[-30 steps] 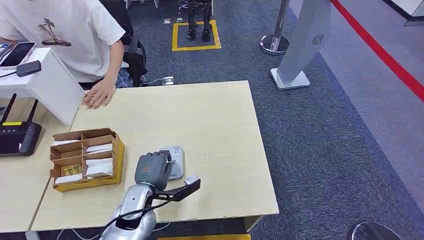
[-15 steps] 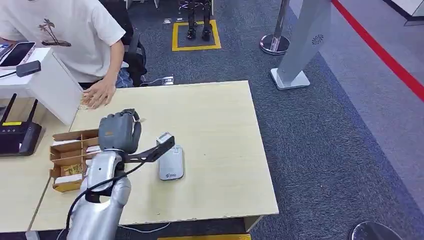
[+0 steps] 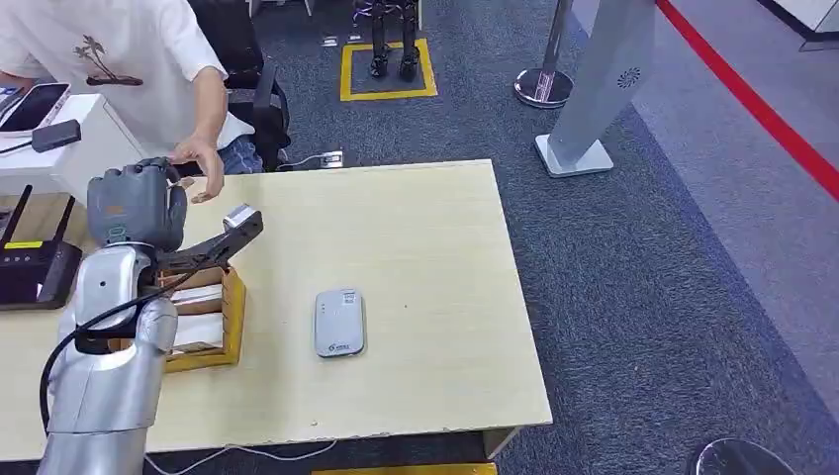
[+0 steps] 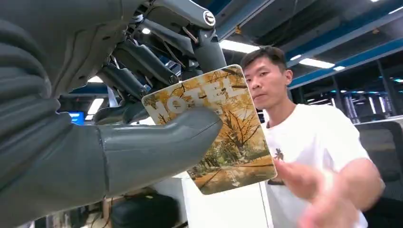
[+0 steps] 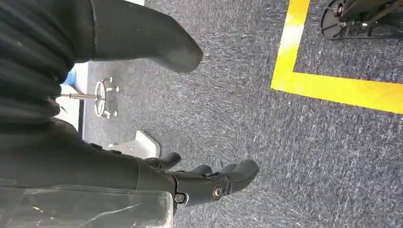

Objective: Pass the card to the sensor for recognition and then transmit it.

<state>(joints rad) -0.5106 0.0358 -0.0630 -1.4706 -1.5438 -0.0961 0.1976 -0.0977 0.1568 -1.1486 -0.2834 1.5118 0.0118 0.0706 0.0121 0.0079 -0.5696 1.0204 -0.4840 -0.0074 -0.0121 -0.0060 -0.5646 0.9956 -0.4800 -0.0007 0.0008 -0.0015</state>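
1. My left hand point(image 3: 137, 203) is pinching the card point(image 4: 216, 128) — raised at the table's point(image 3: 435, 237) far-left corner, near a person's hand point(image 3: 201, 163).
2. My right hand point(image 5: 209, 183) is hanging loose — fingers apart, holding nothing.
3. The sensor point(image 3: 339, 322) is lying mid-table.

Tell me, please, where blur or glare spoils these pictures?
Left wrist view: the person's hand is motion-blurred, ceiling lights glare, yet the card in the left hand reads sharply. Head view: even light, sensor crisp. Right wrist view: the right hand looks clear against the carpet.
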